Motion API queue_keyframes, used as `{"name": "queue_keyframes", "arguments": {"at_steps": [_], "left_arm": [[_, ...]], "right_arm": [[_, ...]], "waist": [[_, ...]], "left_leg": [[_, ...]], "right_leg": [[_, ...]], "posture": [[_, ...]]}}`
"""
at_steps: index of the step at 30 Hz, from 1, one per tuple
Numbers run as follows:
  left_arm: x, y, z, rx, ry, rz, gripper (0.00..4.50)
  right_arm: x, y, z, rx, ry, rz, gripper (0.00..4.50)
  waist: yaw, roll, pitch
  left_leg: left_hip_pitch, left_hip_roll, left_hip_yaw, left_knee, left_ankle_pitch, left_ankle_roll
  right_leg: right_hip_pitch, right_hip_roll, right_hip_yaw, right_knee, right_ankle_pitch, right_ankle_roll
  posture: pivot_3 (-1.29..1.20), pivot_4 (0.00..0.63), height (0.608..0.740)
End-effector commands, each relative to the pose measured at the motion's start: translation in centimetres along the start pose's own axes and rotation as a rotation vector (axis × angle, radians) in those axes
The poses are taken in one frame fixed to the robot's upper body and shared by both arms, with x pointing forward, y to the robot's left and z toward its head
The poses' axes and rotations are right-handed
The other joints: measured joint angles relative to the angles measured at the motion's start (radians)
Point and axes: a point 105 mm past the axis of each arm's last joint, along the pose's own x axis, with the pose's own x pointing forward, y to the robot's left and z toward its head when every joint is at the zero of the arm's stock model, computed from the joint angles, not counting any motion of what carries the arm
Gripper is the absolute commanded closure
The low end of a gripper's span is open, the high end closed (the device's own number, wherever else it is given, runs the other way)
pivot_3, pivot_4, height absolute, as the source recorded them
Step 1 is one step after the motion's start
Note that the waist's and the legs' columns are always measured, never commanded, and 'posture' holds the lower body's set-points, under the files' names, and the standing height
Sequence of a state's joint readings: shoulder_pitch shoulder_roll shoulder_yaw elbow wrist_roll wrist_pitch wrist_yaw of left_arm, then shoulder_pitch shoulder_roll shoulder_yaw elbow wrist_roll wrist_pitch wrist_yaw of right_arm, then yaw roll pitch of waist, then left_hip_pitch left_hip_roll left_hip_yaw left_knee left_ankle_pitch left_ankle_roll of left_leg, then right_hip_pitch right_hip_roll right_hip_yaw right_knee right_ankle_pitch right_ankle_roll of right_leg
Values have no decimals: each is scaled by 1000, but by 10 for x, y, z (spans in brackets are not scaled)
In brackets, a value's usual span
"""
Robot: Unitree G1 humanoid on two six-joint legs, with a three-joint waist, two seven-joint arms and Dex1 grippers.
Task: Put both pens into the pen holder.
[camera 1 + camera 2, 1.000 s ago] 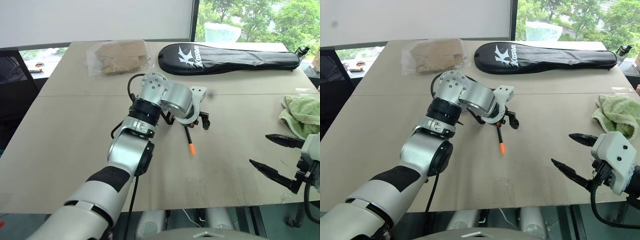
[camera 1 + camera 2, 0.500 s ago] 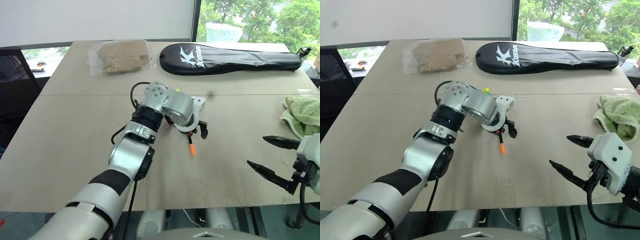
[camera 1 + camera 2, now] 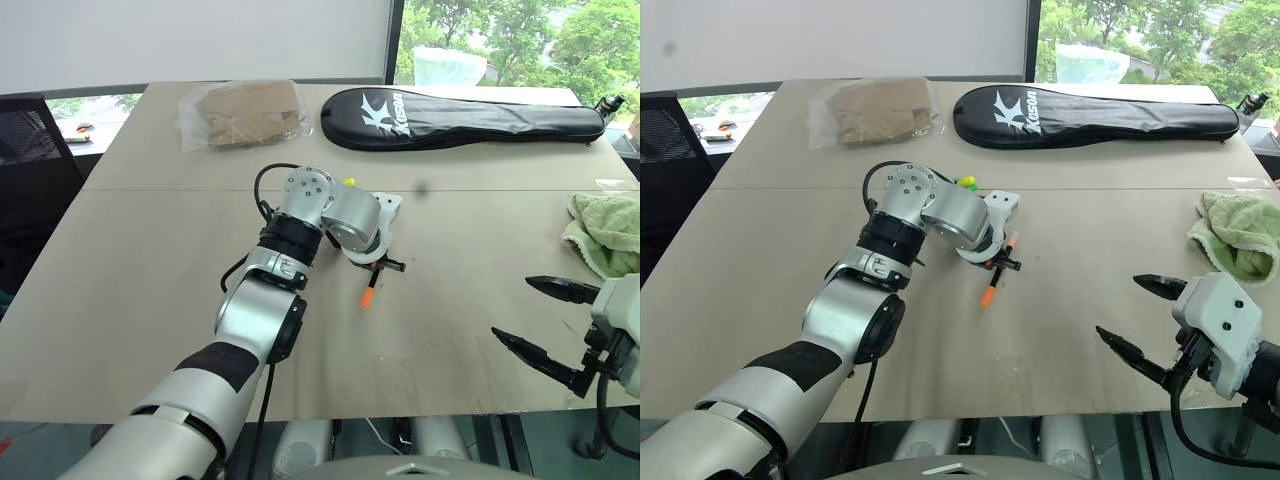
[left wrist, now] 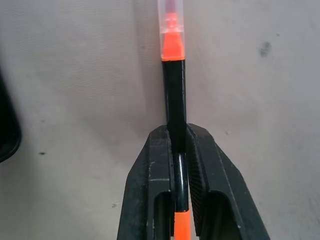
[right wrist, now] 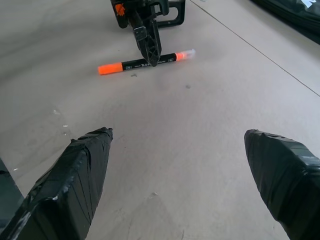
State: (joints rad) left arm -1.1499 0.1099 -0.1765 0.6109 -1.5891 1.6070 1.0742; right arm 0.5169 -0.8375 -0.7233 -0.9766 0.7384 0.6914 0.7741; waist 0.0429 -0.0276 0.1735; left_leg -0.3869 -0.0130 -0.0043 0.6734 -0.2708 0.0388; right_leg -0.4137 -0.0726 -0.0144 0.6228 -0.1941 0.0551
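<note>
Black pen with orange ends [image 4: 175, 100] lay flat mid-table [image 3: 150, 300], long axis diagonal, clear-capped end toward racket bag [image 3: 460, 115], left gripper [image 4: 179, 165] clamped on barrel, right gripper [image 5: 175, 175] spread wide, well apart.

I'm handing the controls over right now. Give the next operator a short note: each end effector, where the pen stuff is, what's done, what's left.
Left end effector: shut on the black pen with orange ends, gripping mid-barrel; the pen lies flat on the table.
Right end effector: open, holding nothing, hovering over the table's near right edge.
Pen holder: mostly hidden behind the left wrist; colourful tips peek out there.
Second pen: cannot place it.
Done: first pen gripped, not yet lifted.
Left: lift it, drop it in the holder, then find and place the second pen.
</note>
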Motion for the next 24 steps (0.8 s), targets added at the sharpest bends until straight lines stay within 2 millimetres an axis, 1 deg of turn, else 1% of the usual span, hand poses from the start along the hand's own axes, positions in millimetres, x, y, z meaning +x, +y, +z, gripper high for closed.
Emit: {"name": "queue_keyframes", "arguments": {"at_steps": [1,4,5,8,9,11,13,14,16,17,19,20,21,23,24], "left_arm": [[-18,-13,3,116,-61,-96,4423],[-31,-13,3,181,-89,-135,4423],[-38,-18,2,214,-102,-183,4423],[-60,-35,-8,328,-135,-362,4423],[-68,-38,-11,382,-165,-393,4423],[-89,-48,-7,461,-286,-455,4423],[-107,-59,-5,482,-394,-590,4423],[-112,-60,-4,498,-434,-637,4423],[-123,-57,4,527,-565,-700,4423],[-133,-55,15,503,-678,-773,4423],[-153,-41,44,477,-943,-786,4423],[-162,-36,52,493,-1049,-782,4423],[-169,-32,58,527,-1131,-754,4423],[-182,-16,72,570,-1306,-611,4423],[-175,-5,71,675,-1337,-482,4423]], "right_arm": [[-1,-2,7,-39,-25,-18,0],[1,-3,7,-40,-29,-17,0],[1,-3,7,-40,-32,-16,0],[4,-3,8,-37,-48,-14,0],[4,-3,9,-35,-53,-13,0],[6,-4,9,-31,-63,-9,0],[7,-5,10,-26,-77,-12,0],[7,-6,10,-23,-86,-14,0],[8,-8,13,-21,-105,-17,0],[9,-10,14,-19,-119,-17,0],[11,-13,18,-18,-142,-13,0],[12,-14,19,-19,-149,-11,0],[13,-15,20,-22,-154,-9,0],[14,-18,22,-26,-172,-6,0],[17,-19,24,-29,-184,-1,0]], "waist": [[-2,0,0],[-5,0,0],[-5,0,0],[-5,0,1],[-6,1,1],[-4,1,0],[-4,1,1],[-5,1,1],[-8,2,0],[-11,3,0],[-9,3,0],[-7,3,0],[-5,2,0],[-5,2,0],[-6,2,0]], "left_leg": [[0,0,0,0,0,0],[0,1,0,0,0,0],[0,1,0,0,0,0],[0,1,0,0,0,0],[0,1,0,0,0,0],[0,1,0,0,0,0],[-2,0,0,0,0,0],[-1,0,0,0,0,0],[0,0,1,0,0,0],[0,0,2,0,0,0],[2,1,3,-1,0,0],[2,1,3,-1,0,1],[2,1,3,0,0,2],[1,1,3,0,-2,6],[1,1,3,0,-2,6]], "right_leg": [[0,0,0,0,0,0],[-1,0,0,0,0,0],[-1,0,0,0,-2,-3],[-1,0,0,1,-2,-4],[-1,1,0,1,-2,-4],[-1,0,0,0,-2,-4],[-1,0,0,-1,-3,-4],[-1,0,0,-1,-3,-4],[-1,1,1,-1,-3,-4],[-1,1,1,-1,-3,-4],[0,2,2,0,-3,-5],[0,2,2,0,-3,-5],[0,2,2,0,-3,-5],[0,2,2,0,-2,-5],[0,2,2,0,-2,-5]], "posture": [[0,150,740],[0,150,740],[0,150,740],[0,150,740],[0,150,740],[0,150,740],[0,150,740],[0,150,740],[0,150,740],[0,150,740],[0,150,740],[0,150,740],[0,150,740],[0,150,740],[0,150,740]]}}
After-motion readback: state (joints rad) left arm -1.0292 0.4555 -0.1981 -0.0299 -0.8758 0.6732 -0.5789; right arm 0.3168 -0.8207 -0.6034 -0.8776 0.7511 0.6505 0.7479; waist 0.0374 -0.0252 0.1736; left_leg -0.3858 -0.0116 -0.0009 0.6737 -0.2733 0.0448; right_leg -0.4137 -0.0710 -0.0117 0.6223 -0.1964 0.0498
